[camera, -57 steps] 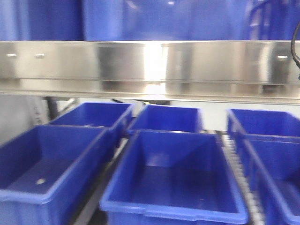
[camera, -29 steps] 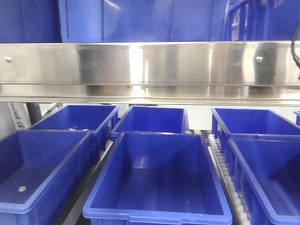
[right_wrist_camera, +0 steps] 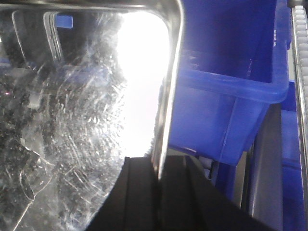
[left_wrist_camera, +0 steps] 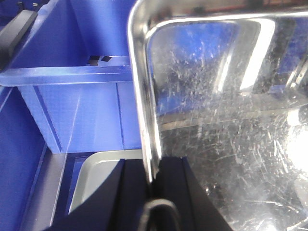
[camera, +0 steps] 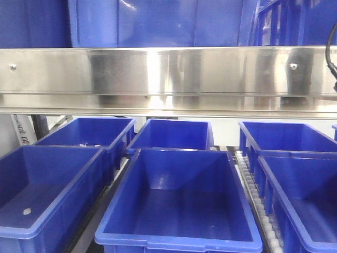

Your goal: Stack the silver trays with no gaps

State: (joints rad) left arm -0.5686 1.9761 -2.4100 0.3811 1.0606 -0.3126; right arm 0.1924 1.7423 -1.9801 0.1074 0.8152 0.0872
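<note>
Fingers of the left gripper (left_wrist_camera: 152,169) are pinching the left rim of a scratched silver tray (left_wrist_camera: 231,120), which is hanging beside a blue bin (left_wrist_camera: 72,106), with what may be a second tray (left_wrist_camera: 98,175) lying below it, though only a grey corner is showing. On the right, the right gripper (right_wrist_camera: 160,169) is clamping its fingers on the tray's right rim, near another blue bin (right_wrist_camera: 226,96).

Beam (camera: 168,79) running across top, upper bins (camera: 158,23) sitting on shelf behind it. Below, centre bin (camera: 179,205) sitting up front, left bin (camera: 42,190) and right bin (camera: 305,195) flanking it, back bins (camera: 176,134) lining up behind. Rollers (camera: 253,195) running between centre bin and right bin. Tray (left_wrist_camera: 216,120) hanging between grippers: left gripper (left_wrist_camera: 151,183) pinching one rim, right gripper (right_wrist_camera: 161,178) pinching the opposite one.
</note>
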